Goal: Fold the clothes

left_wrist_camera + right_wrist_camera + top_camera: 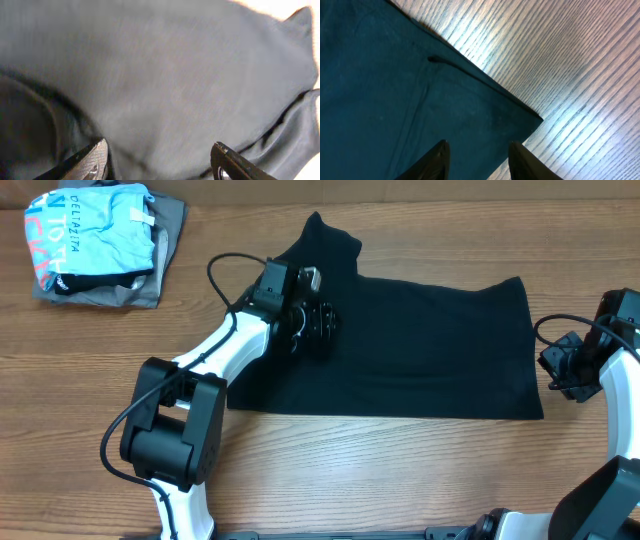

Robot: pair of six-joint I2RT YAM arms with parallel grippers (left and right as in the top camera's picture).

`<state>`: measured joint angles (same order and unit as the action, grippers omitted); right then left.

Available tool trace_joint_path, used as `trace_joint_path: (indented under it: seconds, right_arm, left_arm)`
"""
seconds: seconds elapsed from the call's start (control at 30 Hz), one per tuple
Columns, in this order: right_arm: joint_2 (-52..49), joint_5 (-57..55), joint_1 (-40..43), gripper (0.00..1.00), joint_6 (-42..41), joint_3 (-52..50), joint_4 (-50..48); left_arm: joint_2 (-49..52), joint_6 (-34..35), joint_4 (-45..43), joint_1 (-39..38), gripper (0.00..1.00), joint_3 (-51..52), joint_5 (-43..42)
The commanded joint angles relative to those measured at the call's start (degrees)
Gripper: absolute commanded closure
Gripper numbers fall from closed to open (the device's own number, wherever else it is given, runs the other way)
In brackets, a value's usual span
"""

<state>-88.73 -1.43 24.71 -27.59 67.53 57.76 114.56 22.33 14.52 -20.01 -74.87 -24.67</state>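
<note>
Tabletop comes first: one wooden table [400, 470] carries everything, and one black T-shirt [430, 350] lies spread across its middle. The shirt is flat and wide, probably laid out so that each arm can reach one side of it. Its outline is close to a rectangle, which suggests the fold is partly made but not finished.

Two arms work it. The left arm [200, 380] reaches in over the T-shirt's left part, and the right arm [625, 410] stands just off the T-shirt's right edge. That split makes sense for a wide cloth, since one arm could not manage both ends.

Two other garments sit well apart from the T-shirt, beyond its upper left: a light blue printed shirt [95, 230] on top of a grey folded garment [170, 240]. They make one pile and look set aside, out of the working area.

One sleeve [325, 240] sticks up past the T-shirt's top edge, near the left arm. It likely needs tucking in next.

Two grippers are present, each with two fingers. The left gripper [318, 330] hovers low over the T-shirt's left part with its jaws wide apart, and its wrist view shows no cloth pinched between them. The right gripper [555, 370] hangs beside the T-shirt's lower right corner [530, 117], jaws parted and empty, seemingly poised to pick up that corner.
</note>
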Motion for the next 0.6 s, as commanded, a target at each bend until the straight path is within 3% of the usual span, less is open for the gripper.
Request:
trace_joint_path:
  seconds: [0.0,0.3,0.4,0.57]
  right_arm:
    - [0.4,0.1,0.1,0.59,0.5,0.7,-0.2]
    - [0.3,0.1,0.1,0.59,0.4,0.7,-0.1]
    - [0.3,0.1,0.1,0.58,0.5,0.7,0.3]
    - [0.3,0.1,0.1,0.58,1.1,0.7,0.5]
  left_arm:
    - [0.2,-0.9,-4.1,-0.2,0.31,-1.5,-1.6]
    - [0.5,0.0,-13.6,-1.4,0.27,-1.8,-2.5]
    - [0.2,-0.1,-7.1,-0.5,0.26,-4.7,-2.2]
    - [-0.7,-1.6,18.6,4.6,0.33,-16.1,-0.4]
